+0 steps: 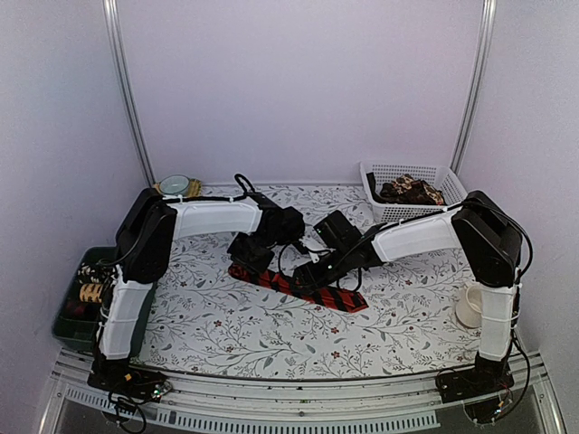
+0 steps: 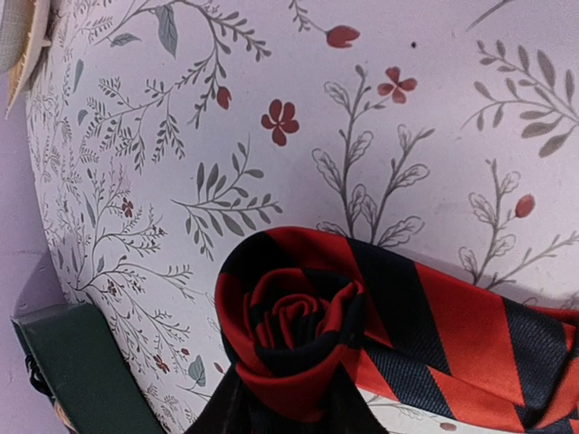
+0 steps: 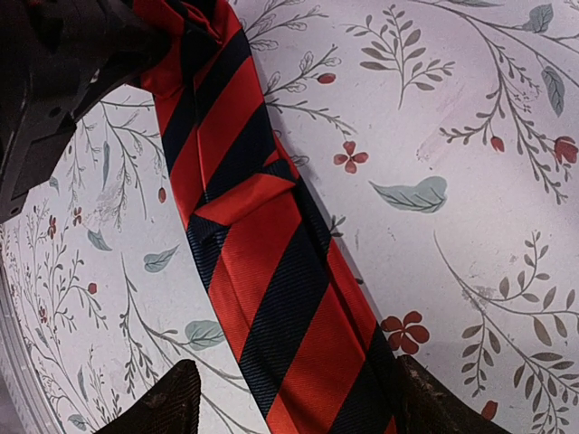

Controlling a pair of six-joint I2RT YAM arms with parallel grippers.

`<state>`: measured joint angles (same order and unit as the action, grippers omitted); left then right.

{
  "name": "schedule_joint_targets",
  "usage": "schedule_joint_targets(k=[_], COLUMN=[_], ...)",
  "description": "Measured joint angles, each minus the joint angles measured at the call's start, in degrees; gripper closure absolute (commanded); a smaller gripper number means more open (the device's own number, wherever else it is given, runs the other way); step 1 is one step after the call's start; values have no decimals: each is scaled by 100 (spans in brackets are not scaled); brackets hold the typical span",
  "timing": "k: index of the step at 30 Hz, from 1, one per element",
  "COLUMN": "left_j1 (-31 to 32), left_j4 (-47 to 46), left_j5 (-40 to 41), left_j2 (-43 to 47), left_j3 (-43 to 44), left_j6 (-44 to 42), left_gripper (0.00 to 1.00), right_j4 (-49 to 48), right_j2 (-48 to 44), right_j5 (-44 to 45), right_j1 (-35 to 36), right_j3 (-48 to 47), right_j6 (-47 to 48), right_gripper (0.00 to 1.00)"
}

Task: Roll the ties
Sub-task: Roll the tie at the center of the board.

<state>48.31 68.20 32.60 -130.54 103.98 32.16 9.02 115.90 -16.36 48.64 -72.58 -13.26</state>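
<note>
Soft, even light — only faint shadows on the table [image 1: 226,325]. The top view is slightly grainy; wrist views are sharp mid-frame, dark and blurred along the bottom edge.

A floral tablecloth [image 1: 235,330] bears a white basket [image 1: 412,165] and a cream mug [image 1: 469,307].

So the red tie with black stripes [image 2: 298,334] is rolled into a tight little rosette at one end, and the rest trails off right across the flowery table [image 2: 271,108]. Dark fingers [image 2: 217,418] poke in just under the coil. There's a green box [image 2: 81,371] down in the lower left.
</note>
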Motion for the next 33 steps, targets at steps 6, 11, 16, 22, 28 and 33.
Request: schedule_joint_targets(k=[6, 11, 16, 22, 28, 33], left_j1=[20, 44, 46, 52, 55, -4], left_j4=[-39, -173, -385, -752, -1025, -1270], left_j5=[-131, -323, -570, -946, -1263, -1484], left_j2=[0, -2, 13, 125, 308, 713], left_j3=[24, 24, 20, -83, -251, -369], left_j6=[-50, -68, -109, -219, -247, -356], left_gripper=[65, 63, 59, 45, 0, 0], right_j4=[0, 0, 0, -4, -15, -39], right_j2=[0, 0, 0, 0, 0, 0], right_j5=[-2, 0, -2, -7, -39, -46], right_j1=[0, 0, 0, 0, 0, 0], right_j3=[0, 0, 0, 0, 2, 2], right_j6=[26, 37, 44, 42, 39, 42], right_gripper=[28, 28, 28, 28, 28, 28])
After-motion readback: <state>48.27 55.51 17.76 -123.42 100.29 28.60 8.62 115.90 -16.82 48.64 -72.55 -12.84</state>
